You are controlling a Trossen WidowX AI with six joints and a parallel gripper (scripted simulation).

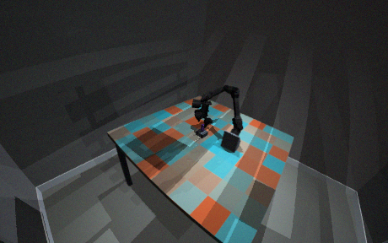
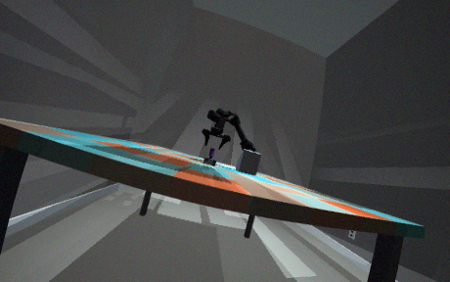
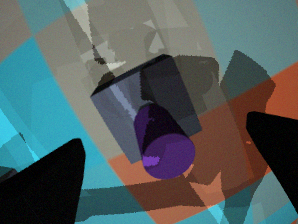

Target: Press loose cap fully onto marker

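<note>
Top view, table: the patchwork table of teal, orange and tan squares runs from centre frame down to the lower right.
Top view, arm: the black arm rises from a dark base block right of centre and bends over toward the left.
Top view, gripper: the gripper hangs nose-down just above the holder block, near the middle of the frame.
Top view, cap: a small purple cap stands upright out of the block, directly under the tool; the marker below it is too small to make out.

Exterior view, gripper: here's the gripper, fingers splayed wide, sitting above the cap with a gap between them, centre frame.
Exterior view, holder: the holder block rests on the table, just left of the base block.

Wrist view, cap: the purple cap fills the centre, round end toward the lens, rising from the grey-blue holder block.
Wrist view, fingers: two black fingers sit in the lower left and at the right edge, well apart, the cap lying free between them, touched by neither.
Tool state: released, gripping nothing.
</note>
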